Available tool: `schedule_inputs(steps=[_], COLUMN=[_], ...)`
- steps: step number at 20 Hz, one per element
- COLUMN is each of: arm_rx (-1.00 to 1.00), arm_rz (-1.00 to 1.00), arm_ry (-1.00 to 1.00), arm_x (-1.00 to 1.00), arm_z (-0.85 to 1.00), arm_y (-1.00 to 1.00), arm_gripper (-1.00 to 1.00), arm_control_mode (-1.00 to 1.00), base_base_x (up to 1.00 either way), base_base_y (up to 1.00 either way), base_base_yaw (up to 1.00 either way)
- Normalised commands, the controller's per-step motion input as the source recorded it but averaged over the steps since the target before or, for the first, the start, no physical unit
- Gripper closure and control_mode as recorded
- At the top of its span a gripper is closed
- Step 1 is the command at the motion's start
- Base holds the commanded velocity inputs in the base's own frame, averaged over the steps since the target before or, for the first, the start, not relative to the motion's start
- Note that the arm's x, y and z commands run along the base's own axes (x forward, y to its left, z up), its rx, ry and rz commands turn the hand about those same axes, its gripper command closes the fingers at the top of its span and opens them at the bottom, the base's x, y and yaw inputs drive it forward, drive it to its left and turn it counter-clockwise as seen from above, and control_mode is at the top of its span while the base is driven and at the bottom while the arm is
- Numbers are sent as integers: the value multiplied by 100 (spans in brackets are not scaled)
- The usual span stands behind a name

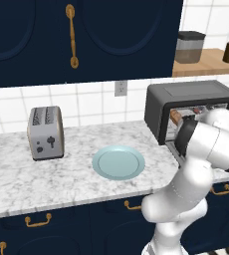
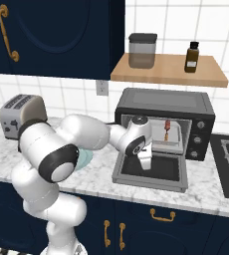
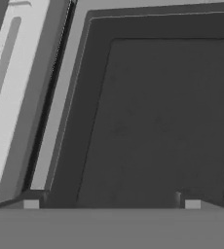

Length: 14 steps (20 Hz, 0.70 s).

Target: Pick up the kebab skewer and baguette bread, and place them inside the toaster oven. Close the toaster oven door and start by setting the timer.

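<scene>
Currently, the black boxy toaster oven [image 2: 165, 107] stands with its dark glass-panelled door [image 2: 151, 172] lowered flat; the two-finger gripper [image 2: 145, 164] hangs above that door, jaws released, grasping nothing; the red-brown kebab skewer [image 2: 167, 128] rests inside the oven; the light-blue round plate [image 1: 118, 162] lies at the oven's 9 o'clock.

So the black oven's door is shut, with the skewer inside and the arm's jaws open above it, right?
Not quite: the toaster oven door is open, folded down flat on the counter, as the right base view shows. The kebab skewer is inside the toaster oven, and the gripper hangs over the door with its jaws open.
</scene>
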Motion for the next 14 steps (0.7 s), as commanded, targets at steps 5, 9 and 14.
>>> schedule_inputs(steps=[5, 9, 14], arm_rx=[9, 8, 5], arm_rz=[-9, -12, -13], arm_ry=[-11, -7, -4], arm_x=[33, 46, 44], arm_z=[0, 0, 0], arm_y=[9, 20, 21], arm_gripper=[-100, -100, -100], arm_control_mode=[-100, -100, -100], base_base_x=[0, 0, 0], base_base_y=[0, 0, 0], base_base_yaw=[0, 0, 0])
